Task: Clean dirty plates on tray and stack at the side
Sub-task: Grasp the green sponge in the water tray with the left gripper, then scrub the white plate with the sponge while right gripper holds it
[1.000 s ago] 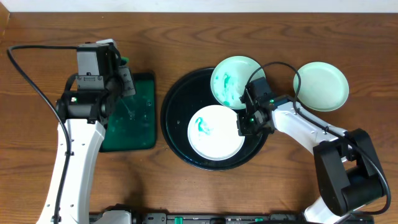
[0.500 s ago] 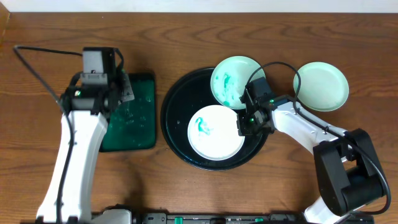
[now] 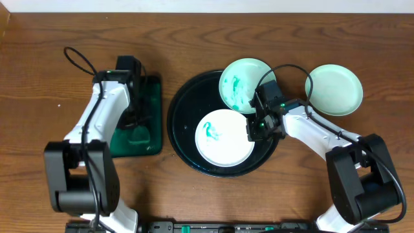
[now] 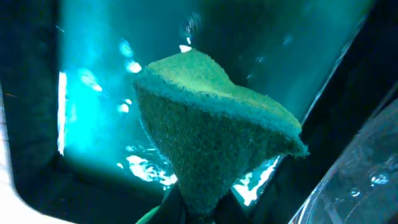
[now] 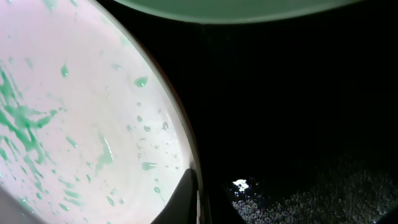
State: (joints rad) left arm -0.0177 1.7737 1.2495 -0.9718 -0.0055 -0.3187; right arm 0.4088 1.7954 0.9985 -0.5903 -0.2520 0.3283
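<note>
The black tray [image 3: 178,123] sits at the middle of the desk [image 3: 194,26], with the green tray [image 3: 150,139] to its left. The front plate [image 3: 223,145], smeared, lies at the black tray's front. The back plate [image 3: 239,84], also smeared, rests on its back right rim. The clean plate [image 3: 333,89] sits on the desk beyond the black tray's right edge. My right gripper [image 3: 253,133] is pinched shut on the front plate's right rim. My left gripper [image 3: 134,110] clamps the sponge [image 4: 211,143] over the green tray.

I'm working over a dark brown wooden tabletop [image 3: 39,39], its grain running in long wavy bands from side to side. A pale strip [image 3: 194,4] runs along the far edge; I cannot tell whether it is wall or floor. The light is soft and even.
</note>
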